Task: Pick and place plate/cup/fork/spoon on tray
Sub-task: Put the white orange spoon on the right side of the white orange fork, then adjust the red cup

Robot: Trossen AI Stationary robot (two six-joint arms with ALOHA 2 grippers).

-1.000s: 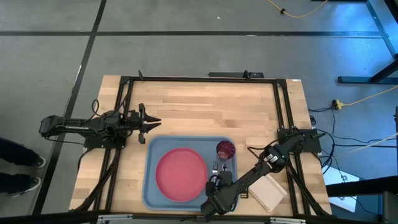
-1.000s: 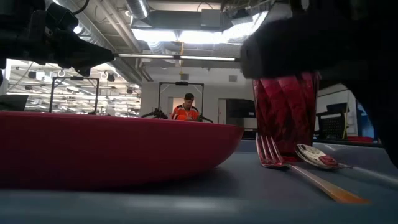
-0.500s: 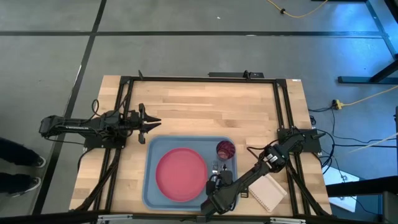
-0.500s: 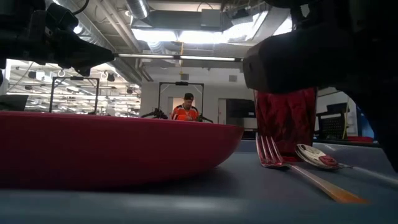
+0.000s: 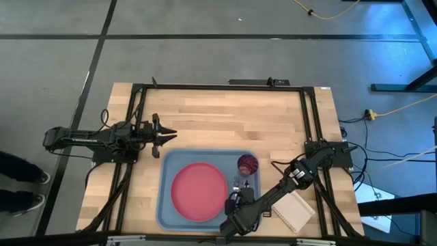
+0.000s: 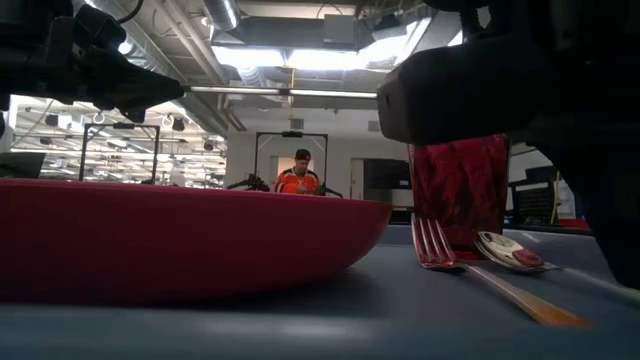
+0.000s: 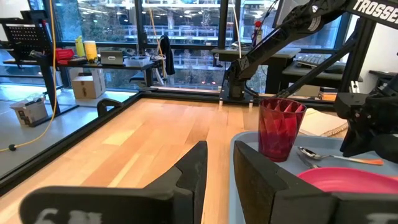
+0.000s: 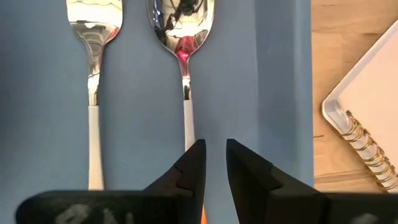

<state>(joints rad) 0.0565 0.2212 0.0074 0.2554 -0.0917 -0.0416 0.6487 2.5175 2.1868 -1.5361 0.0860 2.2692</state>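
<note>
The right gripper (image 5: 235,205) hangs low over the near right part of the tray (image 5: 164,205), its dark fingers (image 8: 186,174) narrowed to a slim gap right over the spoon's handle, holding nothing. The arm reaches in slantwise from the table's right edge. Beside it on the wood lies a white spiral-bound notepad (image 5: 294,211), just right of the tray. The tray is smooth light blue plastic with rounded corners and a raised rim. In it the polished metal spoon (image 8: 182,37) and fork (image 8: 93,37) lie side by side, parallel, near the right rim. The round, flat pinkish-red plate (image 5: 199,191) fills the tray's middle. The faceted, translucent dark red cup (image 5: 248,164) stands upright at the far right corner. Farther left, the left gripper (image 5: 164,135) waits level above the bare planks beyond the tray's far left corner, fingers (image 7: 193,171) narrowly parted and empty.
</note>
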